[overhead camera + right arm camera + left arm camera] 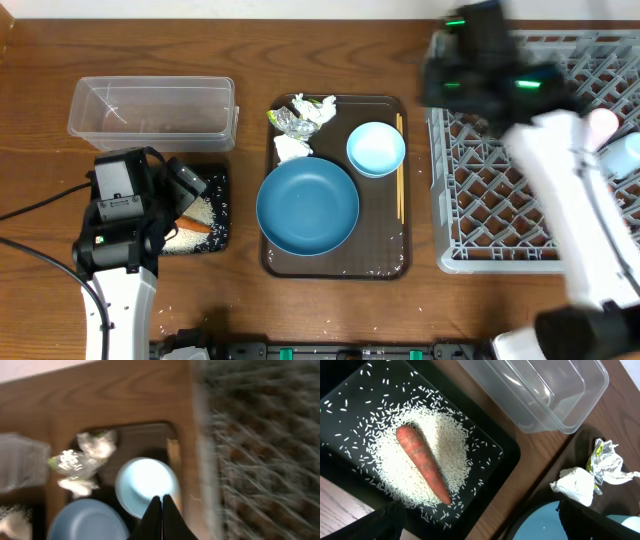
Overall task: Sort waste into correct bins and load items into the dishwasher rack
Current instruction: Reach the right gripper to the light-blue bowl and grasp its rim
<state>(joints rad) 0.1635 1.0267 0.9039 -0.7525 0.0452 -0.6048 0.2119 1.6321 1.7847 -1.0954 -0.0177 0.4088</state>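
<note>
The black tray (216, 185) holds loose rice (445, 445) and an orange carrot piece (422, 462). My left gripper (480, 527) is open and empty, well above the tray's far part. The clear tub (150, 110) stands empty behind it. A dark-blue dish (307, 205), a light-blue bowl (376, 148), chopsticks (399, 170), white tissues (292, 148) and a silvery-green wrapper (300, 118) lie on the brown serving tray (385, 262). My right gripper (161, 499) is shut and empty, high above the left edge of the grey rack (500, 200).
Two cups, one pale (604, 124) and one light-blue (626, 152), sit in the rack at the far right, partly behind my right arm. Rice grains are scattered on the serving tray's front edge and on the table near my left arm. The right wrist view is blurred.
</note>
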